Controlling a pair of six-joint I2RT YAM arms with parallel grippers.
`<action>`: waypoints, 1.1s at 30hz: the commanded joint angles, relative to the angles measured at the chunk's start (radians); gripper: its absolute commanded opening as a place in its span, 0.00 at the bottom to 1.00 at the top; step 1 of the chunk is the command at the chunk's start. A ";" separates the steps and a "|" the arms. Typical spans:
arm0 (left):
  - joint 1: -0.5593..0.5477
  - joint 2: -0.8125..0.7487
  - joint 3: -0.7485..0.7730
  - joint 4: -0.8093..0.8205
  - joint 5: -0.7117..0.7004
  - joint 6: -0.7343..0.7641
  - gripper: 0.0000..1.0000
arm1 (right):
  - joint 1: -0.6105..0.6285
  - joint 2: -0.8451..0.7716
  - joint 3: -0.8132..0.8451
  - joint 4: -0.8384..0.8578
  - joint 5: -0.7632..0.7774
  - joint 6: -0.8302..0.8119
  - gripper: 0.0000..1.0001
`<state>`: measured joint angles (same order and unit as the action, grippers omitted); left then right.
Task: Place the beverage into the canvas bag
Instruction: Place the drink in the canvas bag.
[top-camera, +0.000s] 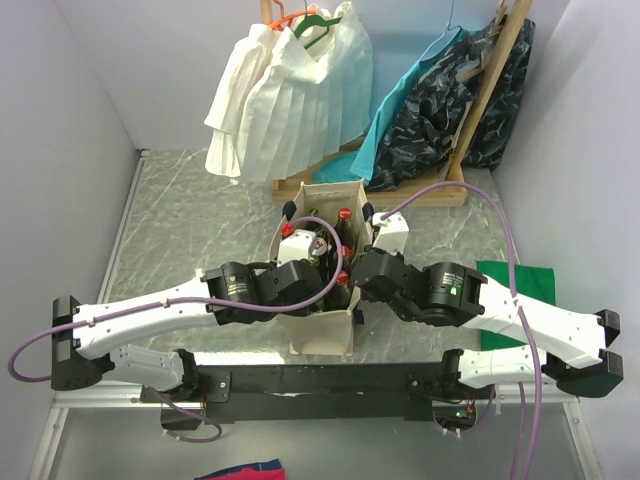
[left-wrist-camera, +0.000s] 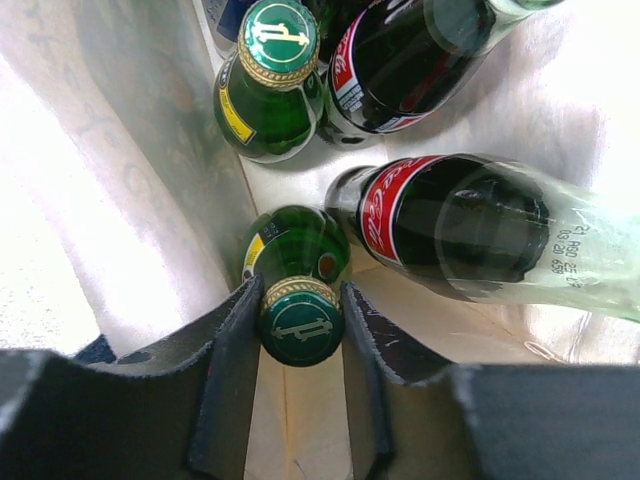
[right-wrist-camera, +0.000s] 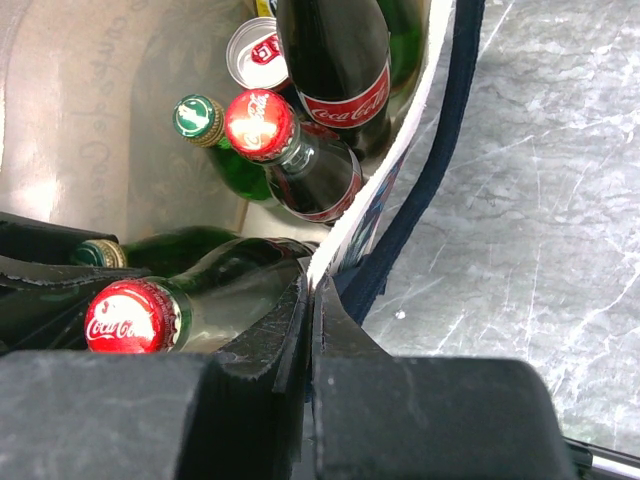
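Note:
The cream canvas bag (top-camera: 320, 338) with navy strap handles (right-wrist-camera: 440, 130) stands upright between my two arms. My left gripper (left-wrist-camera: 300, 291) reaches down inside it, opening around the gold-rimmed cap of a green glass bottle (left-wrist-camera: 296, 246) standing by the bag's inner wall (left-wrist-camera: 150, 150). Another green bottle (left-wrist-camera: 275, 80) and several cola bottles (left-wrist-camera: 460, 230) (left-wrist-camera: 410, 60) are in the bag too. My right gripper (right-wrist-camera: 311, 287) is shut on the bag's right rim (right-wrist-camera: 400, 150), pinching the canvas. In the right wrist view, red-capped cola bottles (right-wrist-camera: 258, 125) (right-wrist-camera: 130, 318) and a can (right-wrist-camera: 258, 50) show inside.
A white pleated garment (top-camera: 290, 90), a teal cloth (top-camera: 410, 100) and a dark patterned garment (top-camera: 470, 100) hang on a wooden rack (top-camera: 400, 195) behind the bag. A green cloth (top-camera: 520, 285) lies at the right on the marbled table (top-camera: 180, 230).

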<state>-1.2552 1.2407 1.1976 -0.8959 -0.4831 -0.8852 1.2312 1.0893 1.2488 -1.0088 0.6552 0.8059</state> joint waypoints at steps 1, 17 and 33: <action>0.004 -0.026 0.005 0.041 -0.014 0.003 0.43 | -0.012 -0.019 0.003 0.030 0.041 -0.004 0.00; 0.004 -0.040 0.014 0.046 -0.023 0.015 0.52 | -0.013 -0.026 -0.006 0.032 0.040 0.001 0.00; 0.002 -0.056 0.057 0.052 -0.089 0.087 0.56 | -0.013 -0.034 0.003 0.029 0.052 0.001 0.00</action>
<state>-1.2545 1.2213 1.2007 -0.8478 -0.5041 -0.8616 1.2278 1.0874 1.2469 -1.0027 0.6544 0.8059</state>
